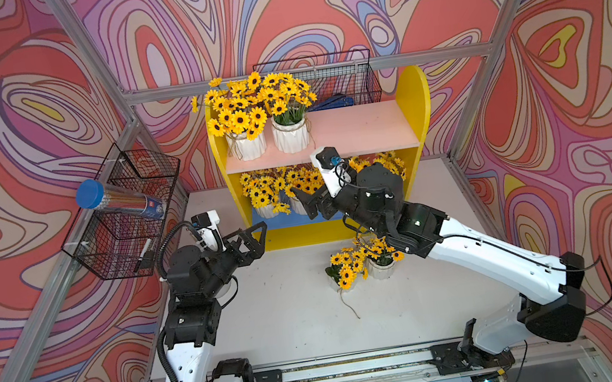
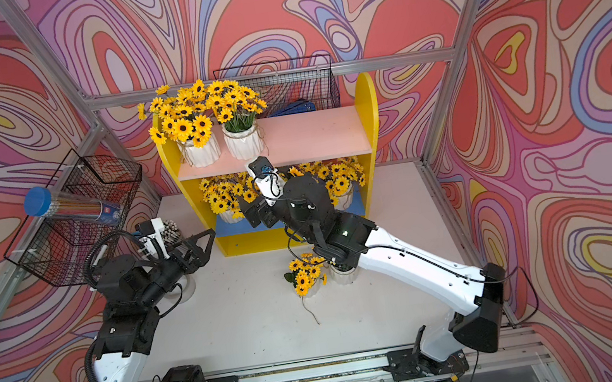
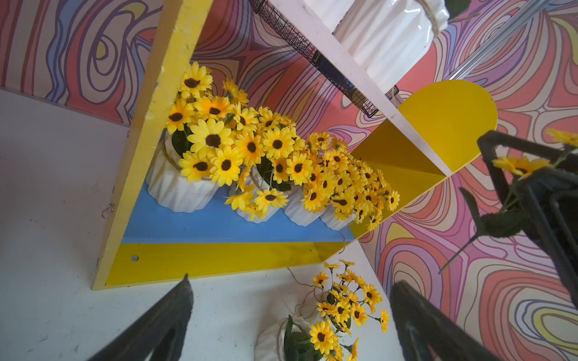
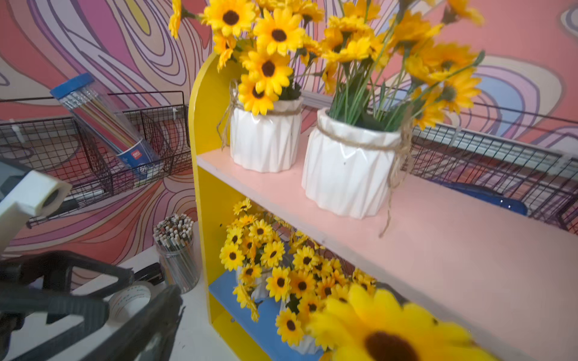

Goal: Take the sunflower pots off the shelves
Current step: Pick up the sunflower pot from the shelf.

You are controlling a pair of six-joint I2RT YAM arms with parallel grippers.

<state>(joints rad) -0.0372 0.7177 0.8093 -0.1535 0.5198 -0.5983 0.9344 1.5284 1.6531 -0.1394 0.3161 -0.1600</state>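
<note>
Sunflower pots (image 1: 291, 139) stand upright on pink upper board (image 1: 360, 127)

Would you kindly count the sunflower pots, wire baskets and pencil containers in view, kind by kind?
Sunflower pots: 8
Black wire baskets: 2
Pencil cups: 1
Blue-capped pencil tubes: 1
Total: 12

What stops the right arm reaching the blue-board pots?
Likely nothing, so yes: the right gripper stands open before the blue board, its pots just behind; only flowers crowd in.
</note>
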